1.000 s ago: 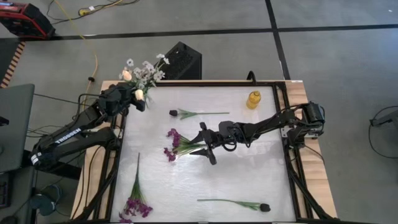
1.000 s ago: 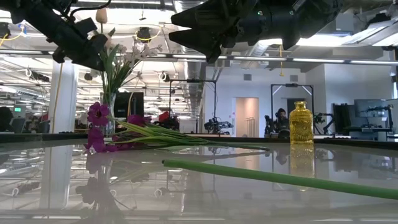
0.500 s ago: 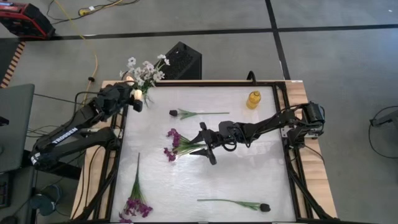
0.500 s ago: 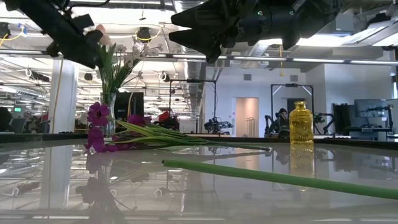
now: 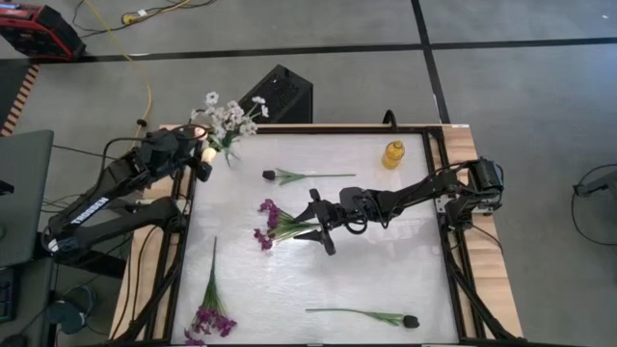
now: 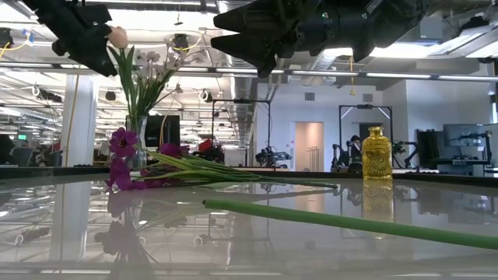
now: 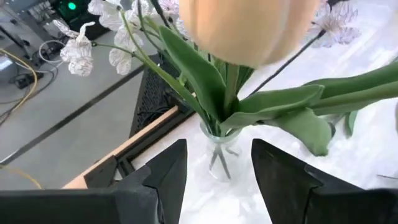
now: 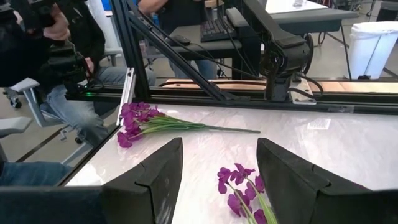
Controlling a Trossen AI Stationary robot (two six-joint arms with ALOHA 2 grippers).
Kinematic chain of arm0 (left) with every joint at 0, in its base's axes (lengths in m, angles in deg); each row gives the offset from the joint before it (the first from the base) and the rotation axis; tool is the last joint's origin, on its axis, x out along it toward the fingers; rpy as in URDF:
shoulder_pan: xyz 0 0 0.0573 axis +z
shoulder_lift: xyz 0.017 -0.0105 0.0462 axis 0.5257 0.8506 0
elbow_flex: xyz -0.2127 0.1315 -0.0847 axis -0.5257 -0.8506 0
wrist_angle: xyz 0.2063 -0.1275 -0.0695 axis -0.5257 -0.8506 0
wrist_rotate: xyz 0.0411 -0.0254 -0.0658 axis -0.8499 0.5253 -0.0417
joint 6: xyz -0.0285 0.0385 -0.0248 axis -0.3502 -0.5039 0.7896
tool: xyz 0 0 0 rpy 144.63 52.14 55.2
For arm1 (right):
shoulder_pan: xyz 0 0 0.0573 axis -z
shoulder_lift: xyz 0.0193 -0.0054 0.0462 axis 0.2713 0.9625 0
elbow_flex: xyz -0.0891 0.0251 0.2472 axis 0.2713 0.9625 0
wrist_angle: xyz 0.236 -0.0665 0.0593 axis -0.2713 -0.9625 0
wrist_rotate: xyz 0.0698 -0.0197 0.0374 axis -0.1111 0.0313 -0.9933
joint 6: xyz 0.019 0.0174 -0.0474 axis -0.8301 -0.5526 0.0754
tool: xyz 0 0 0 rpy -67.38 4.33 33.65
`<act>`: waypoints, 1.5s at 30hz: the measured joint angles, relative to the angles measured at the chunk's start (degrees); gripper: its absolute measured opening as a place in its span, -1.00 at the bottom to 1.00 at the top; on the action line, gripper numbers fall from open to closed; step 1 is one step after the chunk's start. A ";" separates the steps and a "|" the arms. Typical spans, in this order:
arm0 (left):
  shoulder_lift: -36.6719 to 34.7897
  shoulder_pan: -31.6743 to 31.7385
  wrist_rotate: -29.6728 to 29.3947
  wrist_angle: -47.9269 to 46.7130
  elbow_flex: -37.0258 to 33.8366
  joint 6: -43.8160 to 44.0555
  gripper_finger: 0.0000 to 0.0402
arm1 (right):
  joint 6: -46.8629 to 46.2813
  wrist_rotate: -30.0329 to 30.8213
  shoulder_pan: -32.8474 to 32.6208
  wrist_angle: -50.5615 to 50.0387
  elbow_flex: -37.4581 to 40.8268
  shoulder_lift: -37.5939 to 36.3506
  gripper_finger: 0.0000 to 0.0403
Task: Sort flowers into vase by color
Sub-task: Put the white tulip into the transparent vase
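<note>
Two purple sprigs (image 8: pixel 163 122) (image 8: pixel 242 190) beyond open right gripper (image 8: pixel 219 177); seated person (image 8: pixel 59 56) behind

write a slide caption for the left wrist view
Open left gripper above the glass vase holding two peach tulips and white sprigs.

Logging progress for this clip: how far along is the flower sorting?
Done: white blossoms and two peach tulips stand in the clear vase. In hand: nothing; the left end effector is open beside that vase, and the right end effector hovers open over a purple sprig. Left: two purple sprigs and two dark-budded stems on the table.
</note>
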 joint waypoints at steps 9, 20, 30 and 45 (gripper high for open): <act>-0.06 0.00 -4.89 5.02 0.00 6.35 -0.16 | 0.00 0.00 0.00 0.00 0.00 0.00 0.14; -0.02 0.00 -4.24 6.60 0.00 10.35 -0.25 | 0.02 0.00 0.72 0.00 0.00 0.00 0.14; -0.02 0.00 -4.60 6.64 0.00 9.49 -0.72 | 0.02 0.00 0.72 -0.04 0.00 0.00 0.14; -0.07 0.00 -6.99 6.64 -0.04 9.85 -0.14 | 0.02 0.00 1.46 -0.02 0.00 0.00 0.14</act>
